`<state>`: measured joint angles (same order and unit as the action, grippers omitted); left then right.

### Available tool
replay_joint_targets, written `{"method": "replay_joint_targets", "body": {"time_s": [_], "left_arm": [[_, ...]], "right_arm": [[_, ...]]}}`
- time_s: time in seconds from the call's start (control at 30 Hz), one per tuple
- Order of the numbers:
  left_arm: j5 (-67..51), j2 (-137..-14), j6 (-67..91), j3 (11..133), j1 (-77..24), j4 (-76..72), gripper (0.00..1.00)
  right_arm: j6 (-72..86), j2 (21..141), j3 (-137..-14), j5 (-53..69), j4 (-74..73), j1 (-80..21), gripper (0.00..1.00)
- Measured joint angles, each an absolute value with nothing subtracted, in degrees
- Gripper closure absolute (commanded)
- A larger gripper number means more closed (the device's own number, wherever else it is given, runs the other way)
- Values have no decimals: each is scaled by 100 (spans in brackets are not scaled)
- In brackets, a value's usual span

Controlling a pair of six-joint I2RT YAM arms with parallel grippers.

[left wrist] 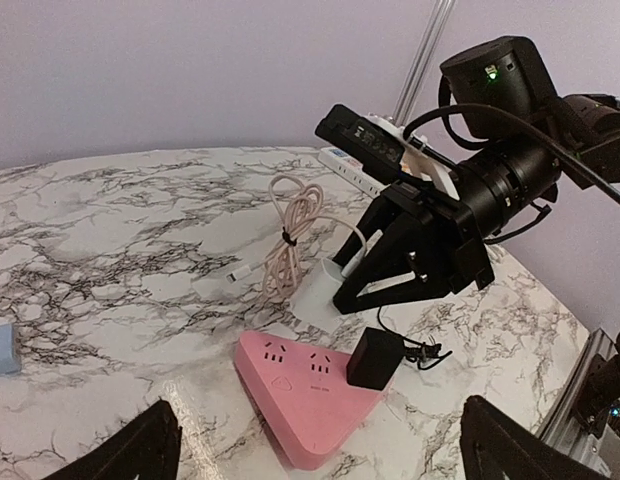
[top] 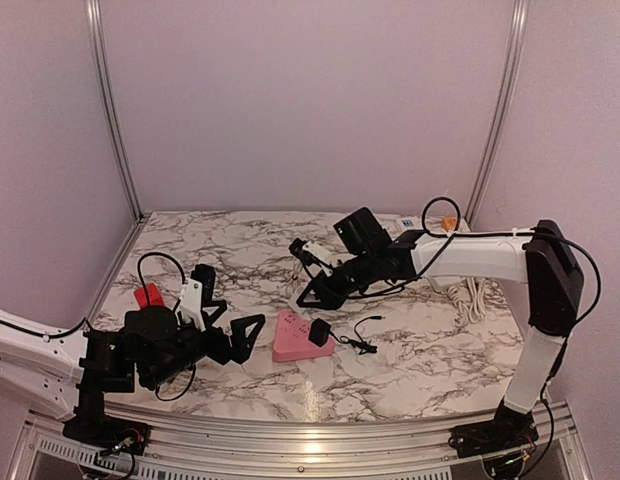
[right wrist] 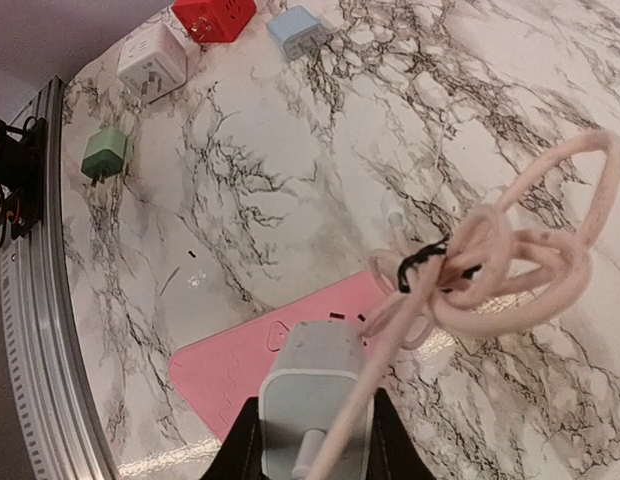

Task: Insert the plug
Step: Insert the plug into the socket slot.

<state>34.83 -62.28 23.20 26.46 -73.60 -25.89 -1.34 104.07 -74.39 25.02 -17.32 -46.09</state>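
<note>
One pale blue-white plug [right wrist: 315, 395], a rounded plastic block, is clamped between the fingers of the right gripper [left wrist: 342, 285], just behind the far edge of the pink power strip [left wrist: 300, 400]. I cannot tell if it touches the table. Its pink cable [right wrist: 510, 270], tied in a loose coil with a black band, lies behind the strip.

The right arm reaches across low, with its wrist tilted down toward the strip. The left gripper [top: 230, 305] is to the left of the strip, jaws spread wide and holding nothing.

The strip is a smooth triangular wedge with rounded corners, and a black cube adapter [left wrist: 373, 358] sits at its right corner. The table [left wrist: 110, 250] is glossy white marble with grey veins.
</note>
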Motion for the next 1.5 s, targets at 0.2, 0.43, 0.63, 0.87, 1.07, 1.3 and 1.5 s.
{"method": "replay_joint_targets", "body": {"time_s": [0.2,0.43,0.63,0.87,1.07,1.3,1.5], "left_arm": [[3363,-5944,2965,2283,-7181,-2587,1],[3251,-6147,3341,2265,-7179,-2589,1],[3175,-6558,3511,2272,-7179,-2589,1],[3159,-6696,3669,2274,-7177,-2589,1],[3164,-6702,3743,2274,-7166,-2589,1],[3190,-6823,3841,2274,-7150,-2589,1],[3201,-6888,3865,2274,-7133,-2589,1]], "right_arm": [[-373,10632,-7714,2351,-1835,-4606,100],[-460,10827,-7902,2276,-1938,-4609,100],[-456,11093,-8101,2268,-2051,-4630,100],[-454,11306,-8274,2152,-2196,-4731,100],[-429,11360,-8276,2112,-2276,-4746,100],[-360,11369,-8322,2108,-2318,-4821,100],[-311,11367,-8346,2106,-2331,-4908,100]]}}
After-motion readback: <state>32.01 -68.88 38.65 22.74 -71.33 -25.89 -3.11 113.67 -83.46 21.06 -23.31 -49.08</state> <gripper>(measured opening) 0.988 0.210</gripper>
